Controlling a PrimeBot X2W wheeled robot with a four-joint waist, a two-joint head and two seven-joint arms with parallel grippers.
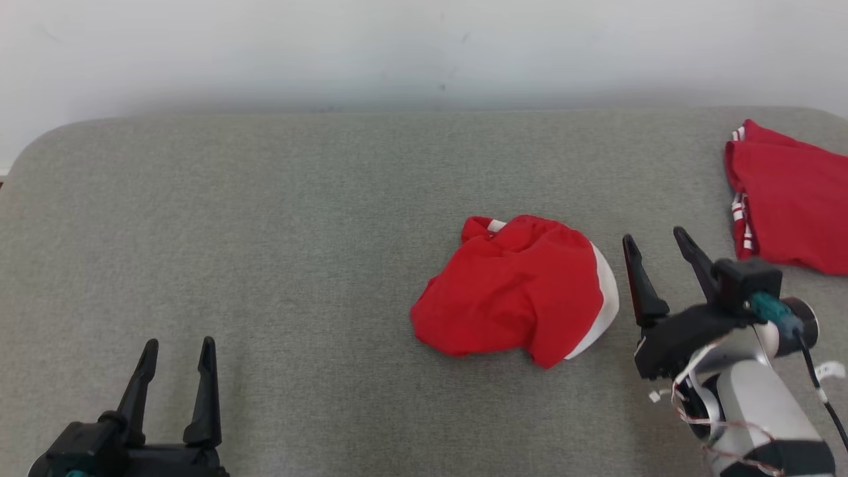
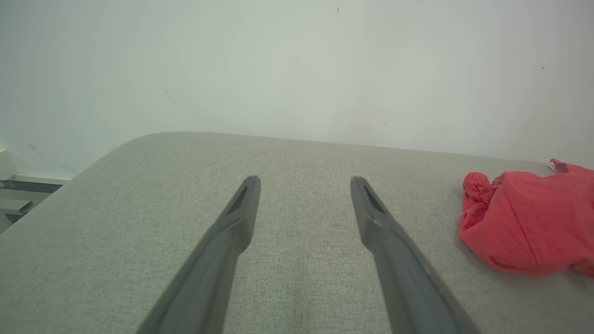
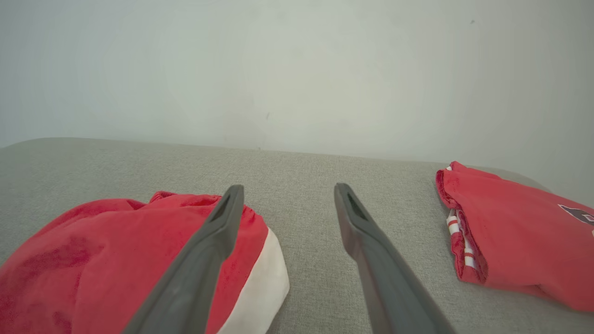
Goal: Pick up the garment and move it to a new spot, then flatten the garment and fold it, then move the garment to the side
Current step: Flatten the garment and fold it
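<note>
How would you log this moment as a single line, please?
stage: before pickup | garment: crumpled, untouched | left gripper: open, empty | right gripper: open, beside garment | folded shirt: far right

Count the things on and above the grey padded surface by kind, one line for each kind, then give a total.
Red garments: 2 (crumpled garment, folded garment)
Claws: 2 (left claw, right claw, both open)
Total: 4
</note>
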